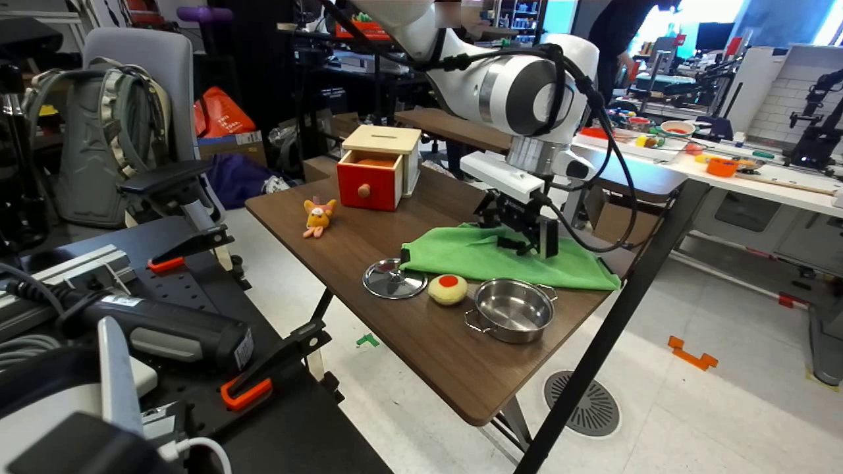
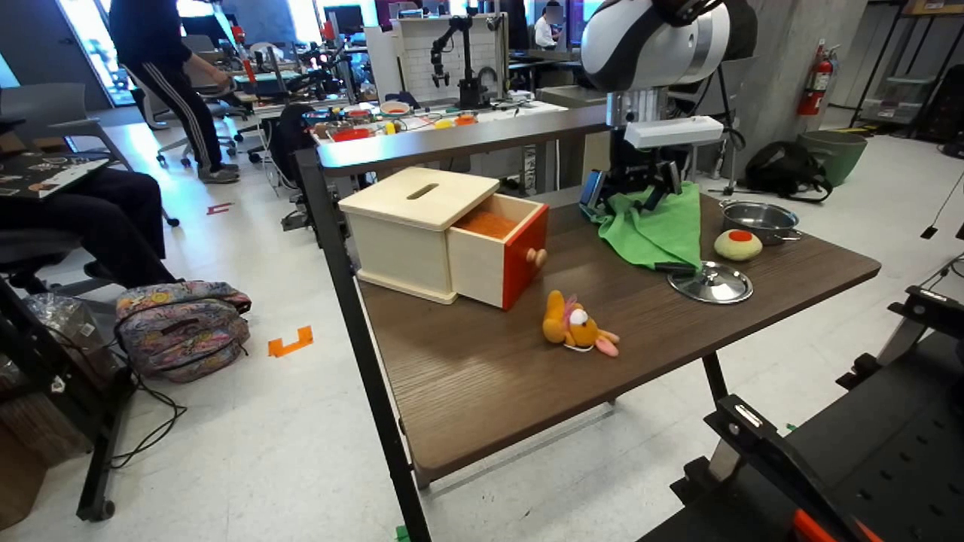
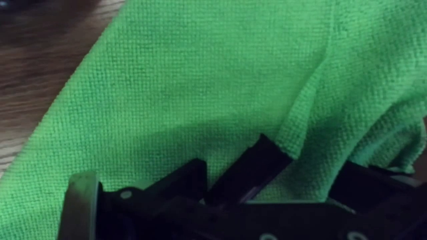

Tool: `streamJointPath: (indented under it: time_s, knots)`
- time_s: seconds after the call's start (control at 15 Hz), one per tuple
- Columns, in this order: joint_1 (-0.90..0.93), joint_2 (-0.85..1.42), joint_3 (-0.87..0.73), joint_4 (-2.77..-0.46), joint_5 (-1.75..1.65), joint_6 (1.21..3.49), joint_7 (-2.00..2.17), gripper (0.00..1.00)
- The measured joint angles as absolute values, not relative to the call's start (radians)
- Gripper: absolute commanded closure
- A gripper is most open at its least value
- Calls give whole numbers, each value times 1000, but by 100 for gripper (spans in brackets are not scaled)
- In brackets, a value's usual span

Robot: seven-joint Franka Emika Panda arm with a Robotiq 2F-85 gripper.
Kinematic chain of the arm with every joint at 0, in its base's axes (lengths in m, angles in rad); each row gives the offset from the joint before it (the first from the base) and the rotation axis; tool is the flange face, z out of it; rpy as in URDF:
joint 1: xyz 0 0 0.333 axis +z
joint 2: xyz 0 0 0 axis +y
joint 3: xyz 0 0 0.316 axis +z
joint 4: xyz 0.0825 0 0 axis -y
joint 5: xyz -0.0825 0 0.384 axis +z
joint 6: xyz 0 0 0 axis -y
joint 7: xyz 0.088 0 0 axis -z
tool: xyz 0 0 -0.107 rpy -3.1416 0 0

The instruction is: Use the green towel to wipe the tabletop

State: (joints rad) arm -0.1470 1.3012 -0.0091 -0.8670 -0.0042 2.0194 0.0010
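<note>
The green towel [image 1: 454, 253] lies rumpled on the dark brown tabletop [image 1: 428, 342], with one end hanging past an edge. It shows in both exterior views [image 2: 659, 237] and fills most of the wrist view [image 3: 200, 76]. My gripper [image 1: 517, 238] is pointed down, low over the towel, with its fingers spread wide apart. In an exterior view the gripper [image 2: 631, 197] has towel folds around and between its fingers. In the wrist view a dark strip [image 3: 250, 170] lies over the cloth between the fingers; I cannot tell what it is. The right finger is partly hidden by cloth.
Beside the towel are a metal lid [image 1: 395, 280], a yellow round object with a red spot [image 1: 448, 289] and a metal bowl [image 1: 514, 309]. A wooden box with an open red drawer [image 2: 482, 263] and an orange plush toy [image 2: 576, 327] stand on the tabletop too.
</note>
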Motion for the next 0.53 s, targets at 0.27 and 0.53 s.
streamJointPath:
  time_s: [0.27, 0.53]
  knots:
    - [-182, 1304, -6, -859, 1, 2020, -3, 0]
    - [-189, 1298, -5, -864, 0, 2022, -4, 0]
